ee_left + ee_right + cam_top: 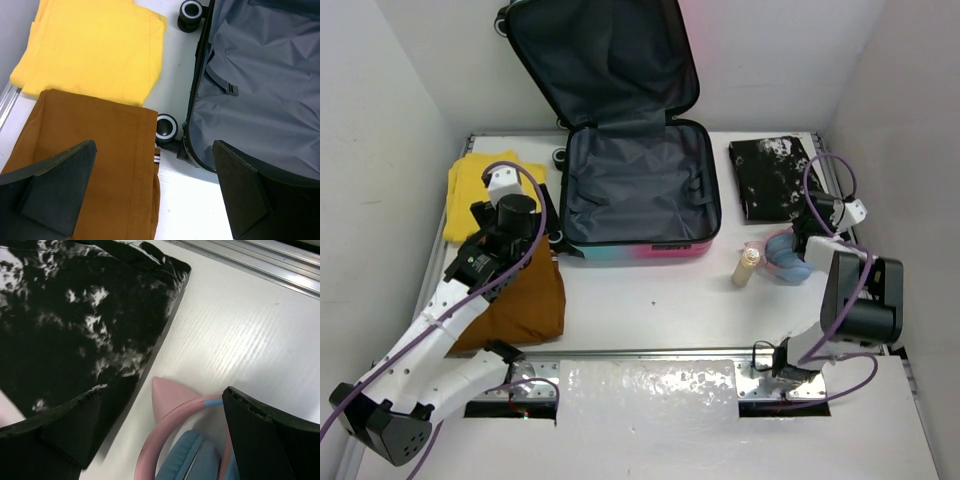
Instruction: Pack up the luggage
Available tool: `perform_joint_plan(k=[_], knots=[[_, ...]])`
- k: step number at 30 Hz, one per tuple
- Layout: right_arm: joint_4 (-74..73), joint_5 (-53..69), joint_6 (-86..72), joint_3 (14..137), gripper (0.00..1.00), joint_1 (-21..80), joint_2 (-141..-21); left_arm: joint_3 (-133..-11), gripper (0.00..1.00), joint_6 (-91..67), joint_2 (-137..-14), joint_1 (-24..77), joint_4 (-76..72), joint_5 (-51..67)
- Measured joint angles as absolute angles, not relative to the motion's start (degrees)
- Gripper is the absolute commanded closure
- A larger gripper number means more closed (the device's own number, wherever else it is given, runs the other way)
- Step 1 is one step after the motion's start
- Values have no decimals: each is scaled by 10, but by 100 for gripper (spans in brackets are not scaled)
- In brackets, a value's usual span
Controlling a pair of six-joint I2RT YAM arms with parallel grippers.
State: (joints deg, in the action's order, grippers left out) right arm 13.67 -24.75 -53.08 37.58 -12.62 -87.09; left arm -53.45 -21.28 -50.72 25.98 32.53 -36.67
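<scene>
Nearby, the left fingers (55, 192) stood apart over the folded brown garment (90, 130), with nothing between them. The right fingers (270, 435), also spread and empty, hung over the pink-and-blue headphones (167, 395). Beyond them on the tabletop (650, 300), the luggage (630, 185) lay open at the far middle, lid propped up, lining bare. A good pick would probably pinch the garment's folded edge so all layers lifted together, clear of the wheel (166, 127).
</scene>
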Motion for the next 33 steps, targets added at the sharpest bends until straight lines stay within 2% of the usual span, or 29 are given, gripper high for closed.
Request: perform_joint_plan(k=[11,18,24,27,28,30,31,33], knots=[[225,-221,-530,434,1,-148,-1015,-532,0,-211,-510,270,324,-366],[126,-180,-569,591,1,-168,-1121,-531,0,-210,-510,270,324,-368],[40,-172,-603,669,2,-173,-1156,-531,0,-210,-515,270,324,-368],[34,-162,-618,681,16,-176,-1164,-531,0,-209,-517,270,324,-368],[37,-159,-623,680,34,-177,-1164,-531,0,-208,-518,270,324,-368],[49,-154,-638,668,48,-179,-1167,-531,0,-208,-518,270,324,-368],[60,-151,-647,661,62,-180,-1167,-531,0,-208,-518,270,324,-368],[75,-141,-663,651,81,-181,-1168,-531,0,-208,-518,270,324,-368]])
